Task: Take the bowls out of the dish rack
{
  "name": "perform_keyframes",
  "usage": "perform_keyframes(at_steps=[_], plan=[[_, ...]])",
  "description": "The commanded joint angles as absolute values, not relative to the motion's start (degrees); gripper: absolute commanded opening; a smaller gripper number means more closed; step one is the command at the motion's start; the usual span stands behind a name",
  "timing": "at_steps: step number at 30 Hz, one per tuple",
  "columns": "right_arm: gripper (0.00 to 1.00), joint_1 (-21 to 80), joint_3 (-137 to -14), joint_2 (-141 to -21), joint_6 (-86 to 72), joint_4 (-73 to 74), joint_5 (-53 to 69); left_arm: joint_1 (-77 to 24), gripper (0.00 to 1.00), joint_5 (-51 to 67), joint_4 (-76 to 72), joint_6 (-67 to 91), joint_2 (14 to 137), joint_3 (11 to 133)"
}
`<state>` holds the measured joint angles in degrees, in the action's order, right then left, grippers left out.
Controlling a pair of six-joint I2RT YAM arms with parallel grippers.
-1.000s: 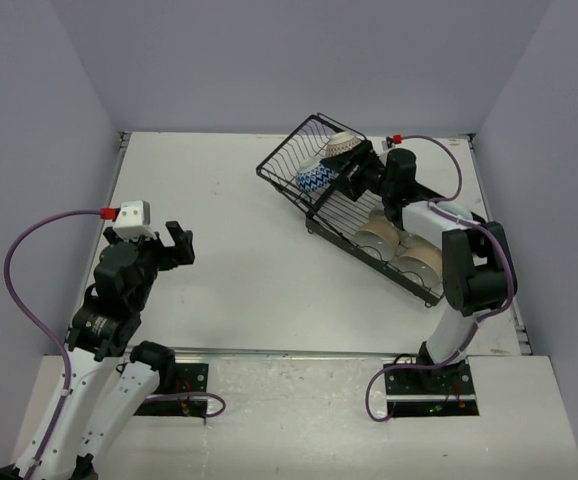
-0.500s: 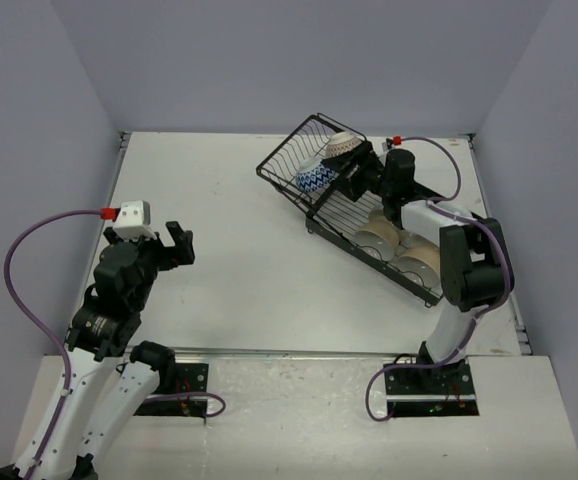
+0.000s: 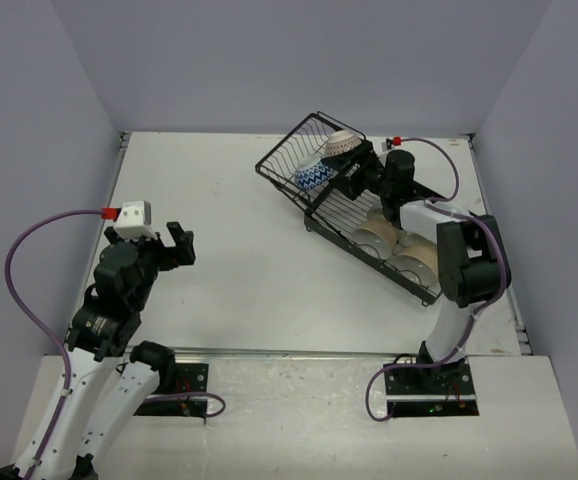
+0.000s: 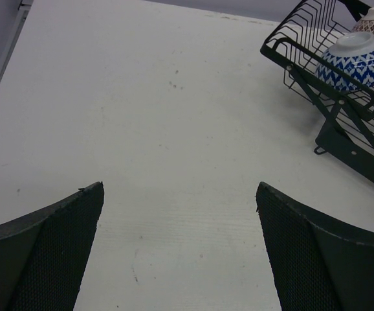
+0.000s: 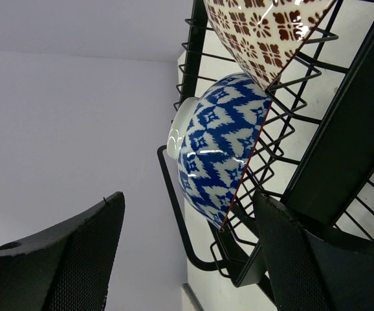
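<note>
The black wire dish rack (image 3: 341, 215) lies at the back right of the table. Its basket end holds a blue-white zigzag bowl (image 3: 314, 177) and a brown patterned bowl (image 3: 341, 146), both upside down. Two tan bowls (image 3: 399, 250) stand in the long tray. My right gripper (image 3: 349, 172) is open right beside the zigzag bowl (image 5: 222, 149), its fingers (image 5: 83, 259) apart on either side of the bowl's rim, not touching it. The brown bowl (image 5: 264, 29) sits just beyond. My left gripper (image 3: 172, 243) is open and empty over bare table at the left; the rack (image 4: 342, 123) shows at its far right.
The white table (image 3: 219, 200) is walled by grey panels at the back and sides. The right arm reaches over the rack's long tray. A red-tipped cable (image 3: 393, 139) runs near the rack's far end.
The right gripper has edged slightly further toward the zigzag bowl. The left arm has not moved.
</note>
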<state>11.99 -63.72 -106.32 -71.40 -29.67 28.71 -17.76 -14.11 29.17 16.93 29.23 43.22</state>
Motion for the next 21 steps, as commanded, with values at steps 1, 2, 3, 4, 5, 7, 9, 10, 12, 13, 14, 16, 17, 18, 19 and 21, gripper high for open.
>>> perform_keyframes(at_steps=[1, 2, 3, 4, 5, 7, 9, 10, 12, 13, 14, 16, 17, 18, 19, 21], plan=[[0.81, 12.5, -64.9, -108.3, -71.7, -32.6, 28.3, -17.9, 1.0, -13.4, 26.3, 15.8, 28.9, 42.9], [0.81, 12.5, -65.1, -108.3, -71.6, -32.4, 28.2, -18.0, 1.0, -13.4, 26.3, 15.8, 28.9, 42.9], [0.8, 12.5, -65.1, -108.2, -71.5, -32.4, 28.1, -18.0, 1.0, -13.4, 26.3, 15.8, 28.9, 42.9], [0.8, 12.6, -65.1, -108.1, -71.5, -32.4, 28.1, -18.0, 1.0, -13.4, 26.3, 15.8, 28.9, 42.9], [0.8, 12.6, -65.0, -107.9, -71.3, -32.3, 28.0, -18.0, 1.0, -13.4, 26.2, 15.8, 29.0, 42.9], [0.8, 12.6, -65.0, -107.2, -70.9, -31.8, 27.8, -18.0, 1.0, -13.4, 26.2, 15.8, 29.0, 42.9], [0.8, 12.6, -64.7, -106.4, -70.6, -31.3, 27.3, -18.0, 1.0, -13.4, 26.3, 15.8, 28.8, 42.9], [0.8, 12.6, -64.6, -106.3, -70.5, -31.1, 27.2, -18.0, 1.0, -13.4, 26.2, 15.8, 28.8, 42.9], [0.8, 12.7, -64.6, -105.9, -70.4, -30.4, 26.9, -18.0, 1.0, -13.4, 26.3, 15.8, 28.8, 42.9], [0.8, 12.7, -64.7, -105.8, -70.3, -30.1, 26.7, -18.0, 1.0, -13.4, 26.3, 15.8, 28.9, 42.9], [0.8, 12.7, -64.8, -105.7, -70.2, -29.2, 26.4, -18.0, 1.0, -13.4, 26.3, 15.8, 28.9, 42.9], [0.8, 12.9, -64.7, -105.2, -69.9, -28.7, 25.9, -18.0, 1.0, -13.4, 26.3, 15.8, 28.9, 42.9], [0.8, 13.0, -64.7, -105.0, -69.6, -28.1, 25.2, -18.0, 1.0, -13.4, 26.2, 15.8, 28.9, 42.9], [0.8, 13.1, -64.8, -104.9, -69.5, -27.9, 25.1, -18.0, 1.0, -13.4, 26.3, 15.8, 28.9, 42.9], [0.8, 13.2, -65.3, -104.9, -69.4, -27.5, 25.1, -18.0, 1.0, -13.4, 26.2, 15.8, 29.0, 42.9], [0.8, 13.2, -65.7, -105.0, -69.5, -27.3, 25.3, -18.0, 1.0, -13.4, 26.3, 15.8, 28.8, 42.9]])
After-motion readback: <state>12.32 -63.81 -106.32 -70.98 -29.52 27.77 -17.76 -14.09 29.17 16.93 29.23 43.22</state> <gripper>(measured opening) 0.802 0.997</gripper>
